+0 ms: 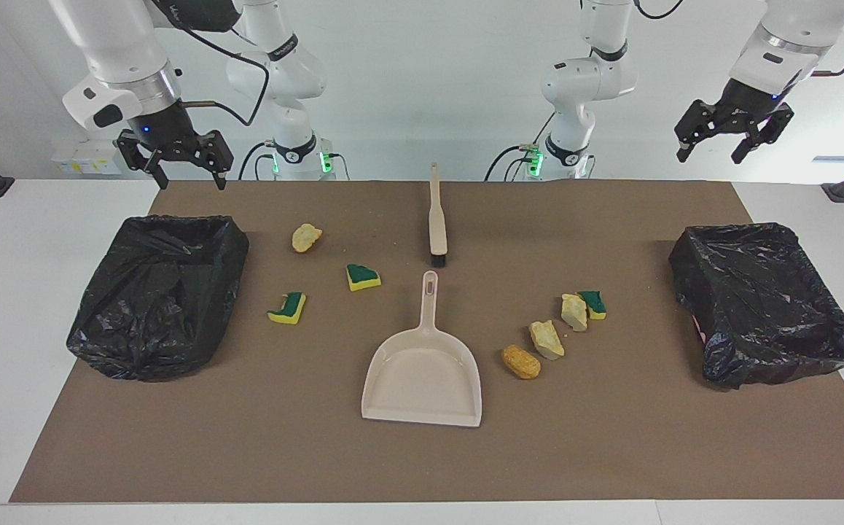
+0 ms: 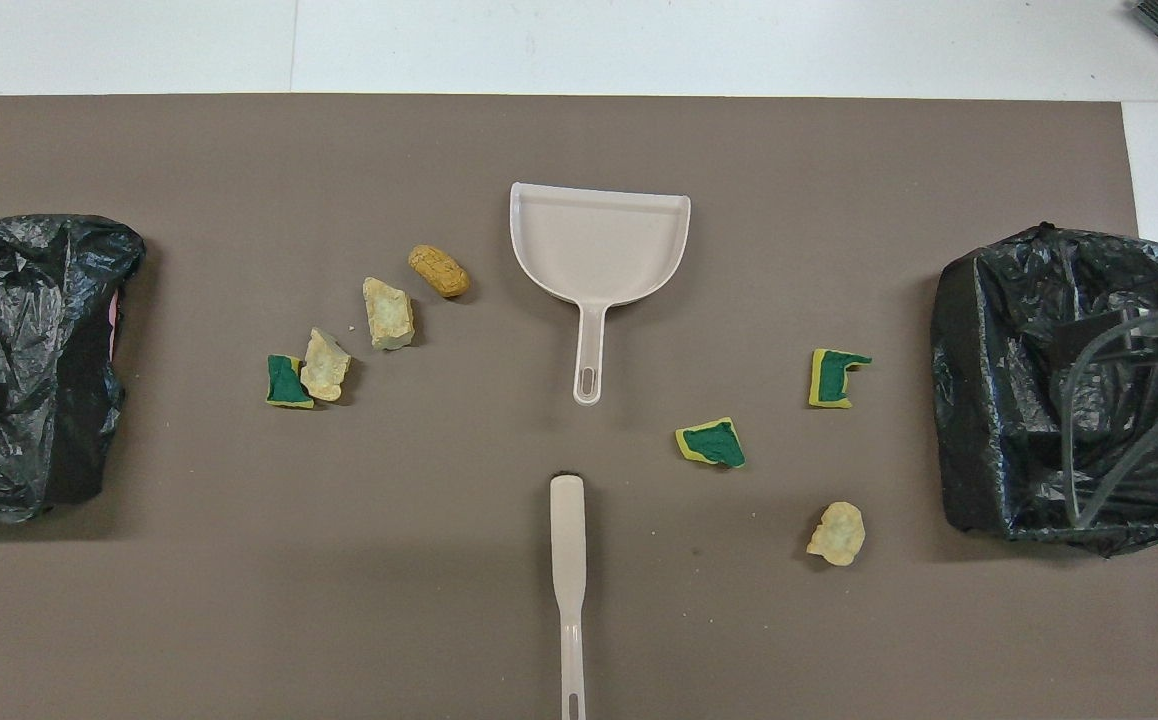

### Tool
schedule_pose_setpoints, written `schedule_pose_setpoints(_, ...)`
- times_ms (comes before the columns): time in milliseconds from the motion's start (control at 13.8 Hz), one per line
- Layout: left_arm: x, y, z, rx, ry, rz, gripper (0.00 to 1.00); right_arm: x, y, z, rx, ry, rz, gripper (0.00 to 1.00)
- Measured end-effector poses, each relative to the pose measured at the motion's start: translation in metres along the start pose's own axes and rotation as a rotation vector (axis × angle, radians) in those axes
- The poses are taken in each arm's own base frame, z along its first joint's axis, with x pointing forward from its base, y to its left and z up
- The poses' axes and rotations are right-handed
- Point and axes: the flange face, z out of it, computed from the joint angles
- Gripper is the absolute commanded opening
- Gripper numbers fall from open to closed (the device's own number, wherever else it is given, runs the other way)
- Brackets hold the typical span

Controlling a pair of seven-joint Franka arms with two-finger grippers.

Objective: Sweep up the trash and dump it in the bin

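Both pincers, the left pincer [image 1: 734, 142] and the right pincer [image 1: 186, 162], hang open and empty above the bins at the table's ends, so one should take the beige plastic brush [image 1: 436, 211] lying between them and push the scattered trash toward the beige plastic dustpan [image 1: 423, 368].

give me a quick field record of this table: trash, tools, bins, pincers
trash: seven pieces, four toward the left arm's end, three toward the right arm's
dustpan: mid-table, empty
brush: nearer the robots than the dustpan
bins: black-lined, one at the right arm's end, one at the left arm's
left pincer: open, raised
right pincer: open, raised
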Motion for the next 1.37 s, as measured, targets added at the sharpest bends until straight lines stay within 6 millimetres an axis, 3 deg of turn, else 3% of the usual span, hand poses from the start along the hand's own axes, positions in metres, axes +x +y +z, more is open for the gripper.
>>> schedule_pose_setpoints(1157,0.0,0.006,0.003,0.0,-0.011,0.011,1.0,0.0,-0.005,0.002,0.0,-0.004,-0.01,1.0)
schedule_pose_setpoints(1373,0.0,0.014,0.012,-0.026,-0.029,0.02,1.0,-0.002,-0.012,0.007,0.01,-0.016,-0.019,1.0)
